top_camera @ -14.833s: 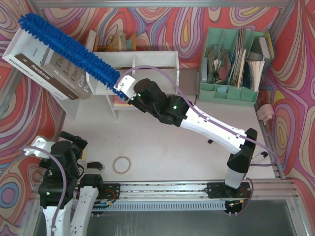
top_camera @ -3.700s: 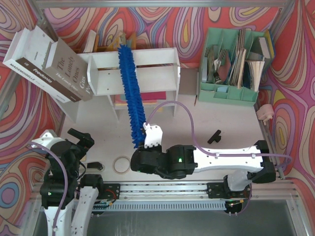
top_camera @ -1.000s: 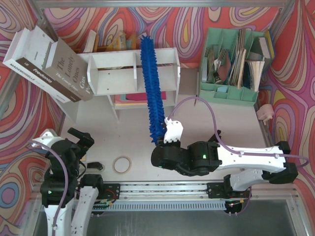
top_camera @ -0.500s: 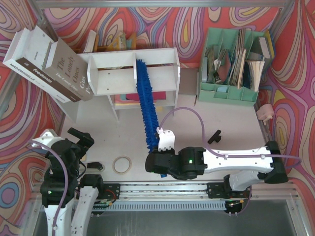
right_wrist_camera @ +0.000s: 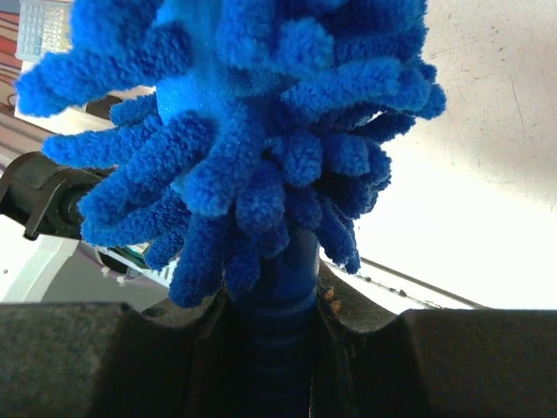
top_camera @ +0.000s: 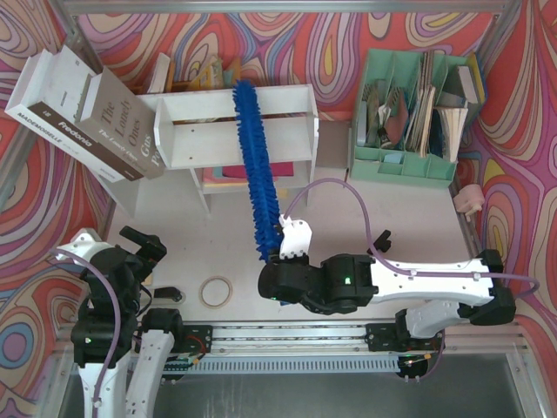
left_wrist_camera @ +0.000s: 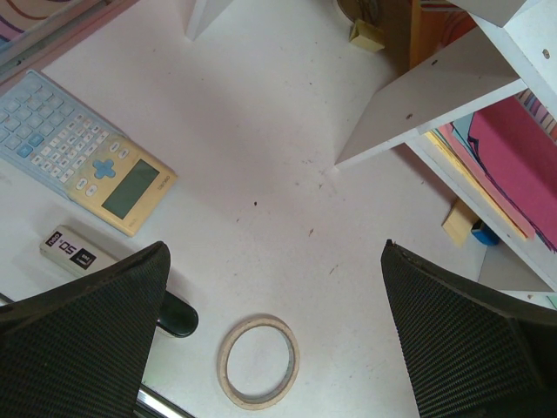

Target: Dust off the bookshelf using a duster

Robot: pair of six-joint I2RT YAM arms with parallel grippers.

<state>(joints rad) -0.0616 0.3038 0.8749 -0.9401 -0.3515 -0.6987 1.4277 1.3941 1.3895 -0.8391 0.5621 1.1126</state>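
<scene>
1. The left gripper (left_wrist_camera: 274,254) hangs over the table (left_wrist_camera: 287,174). Its fingers (left_wrist_camera: 96,340) are wide apart with nothing between them.
2. A calculator (left_wrist_camera: 87,152) lies beyond the left finger. A tape roll (left_wrist_camera: 258,361) lies flat under the gap between the fingers.
3. The bookshelf (left_wrist_camera: 418,96) stands beyond the right finger.
4. The right gripper (right_wrist_camera: 274,335) has its fingers (right_wrist_camera: 104,357) clamped on the handle of the duster (right_wrist_camera: 252,131). The blue brush stands straight out from the fingertips.
5. From those fingers the brush crosses the shelf's right upper compartment just beside the divider, and its tip is at the top board. Whether it touches the shelf cannot be told.
6. A green organizer (top_camera: 418,104) stands well off to the right of those fingers.
</scene>
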